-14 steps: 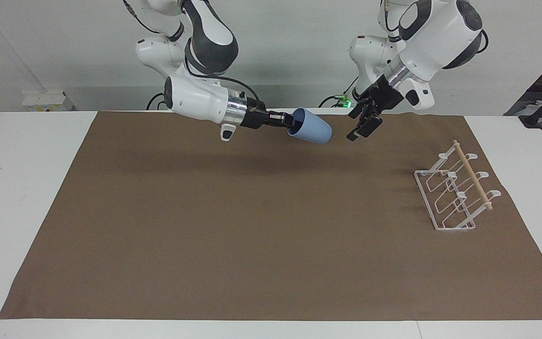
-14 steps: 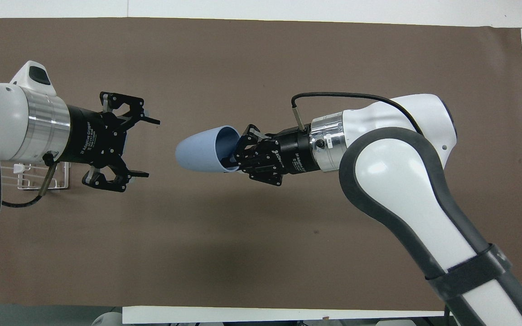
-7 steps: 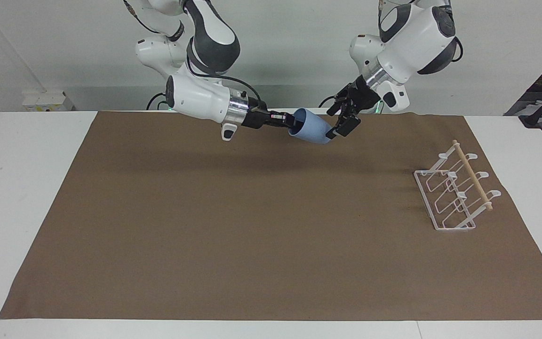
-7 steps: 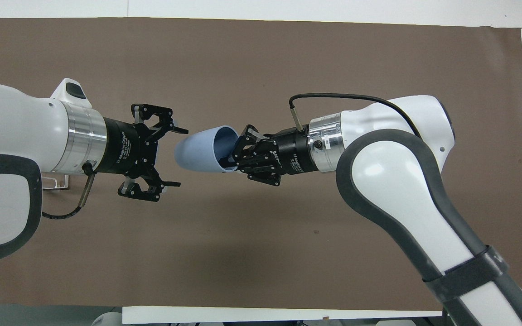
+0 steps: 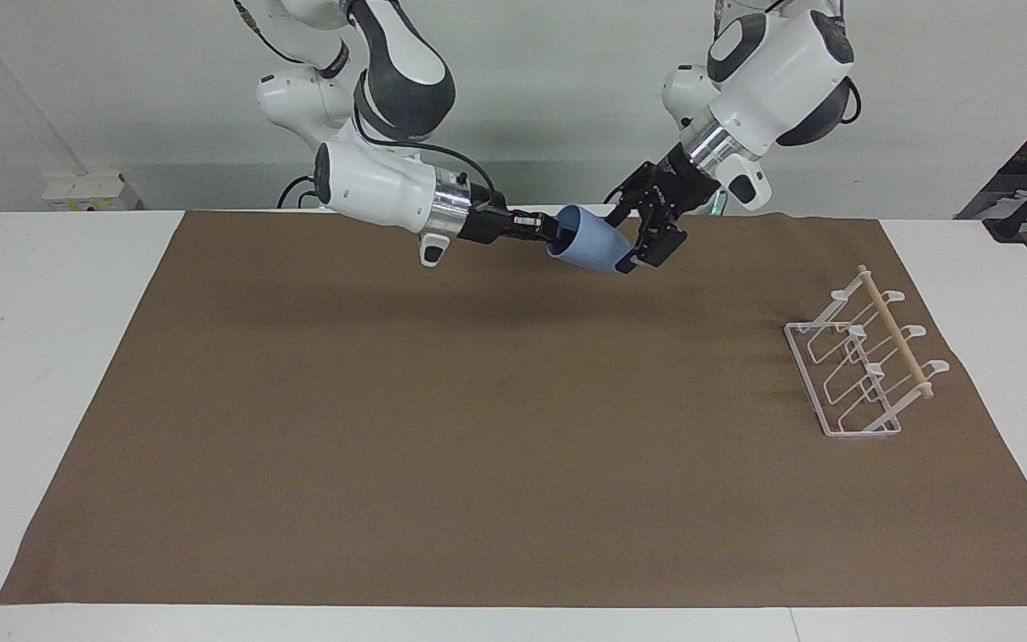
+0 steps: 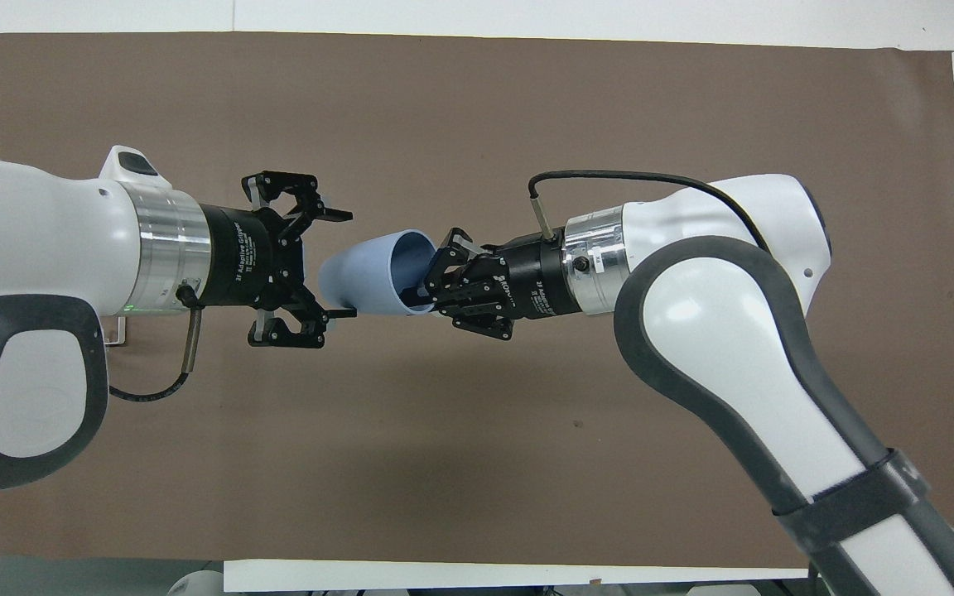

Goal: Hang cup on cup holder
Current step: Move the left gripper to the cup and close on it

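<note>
Item 1, change since the earlier frames: our left gripper [image 6: 343, 263], which hung wide open well apart from the cup [image 6: 369, 277] a second ago, has closed in, and its two fingers [image 6: 336, 313] now straddle the cup's base end. Our right arm has hardly moved.

Item 2, right gripper [image 5: 551, 234]: up in the air over the middle of the brown mat [image 5: 478, 428], arm reaching sideways. It is clamped on the cup's rim, one finger inside the mouth and the other outside the wall. The cup, light blue, lies on its side in mid-air, mouth toward the right gripper, base toward the left one.

Item 3, left gripper: open wide, fingers spread to either side of the cup's base. From the overhead view one fingertip looks to be at the cup's wall; we cannot tell whether it touches.

Item 4, cup holder [image 5: 861, 366]: white wire rack with a wooden dowel, standing on the mat toward our left arm's end of the table, farther from us than the cup, well apart from both grippers.
</note>
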